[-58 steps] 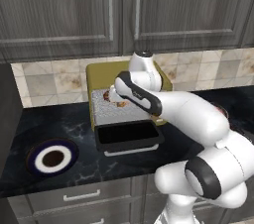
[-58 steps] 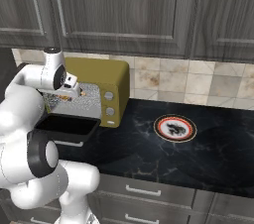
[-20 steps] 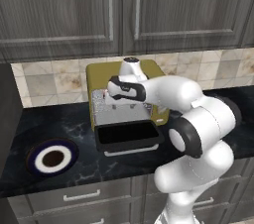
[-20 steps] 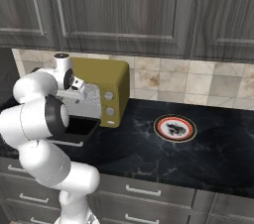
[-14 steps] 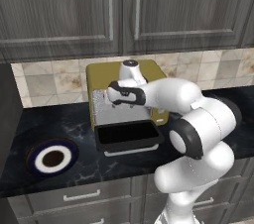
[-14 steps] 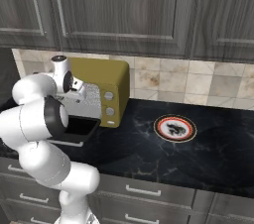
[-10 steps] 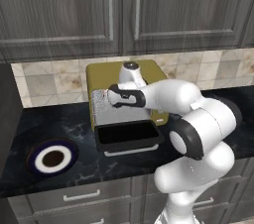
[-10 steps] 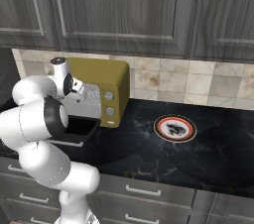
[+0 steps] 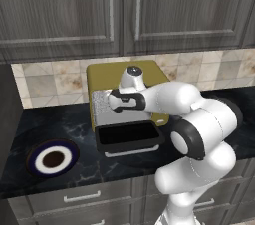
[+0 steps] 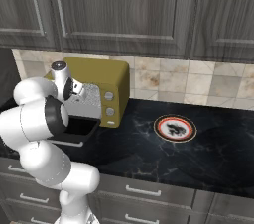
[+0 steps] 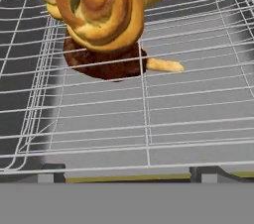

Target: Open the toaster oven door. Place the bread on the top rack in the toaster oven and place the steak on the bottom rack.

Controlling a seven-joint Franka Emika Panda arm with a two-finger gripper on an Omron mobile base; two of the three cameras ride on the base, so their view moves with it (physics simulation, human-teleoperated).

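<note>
No writing or labels anywhere that I can read. Up close, the tool [image 9: 110, 101] sits at the mouth of the toaster oven [image 9: 124, 75], fingers spread apart, gripping nothing. The toaster oven door [image 9: 128, 136] hangs open, flat over the worktop [image 10: 149, 148]. Just inside, the bread [image 11: 106, 5], a golden-brown knotted roll, rests on the top rack [image 11: 188, 94]. Beneath the bread, the steak lies dark on the bottom rack.

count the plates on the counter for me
2. One dark-rimmed plate sits on the counter left of the toaster oven; one red-rimmed plate sits to its right, with something dark on it. None seem hidden.
</note>
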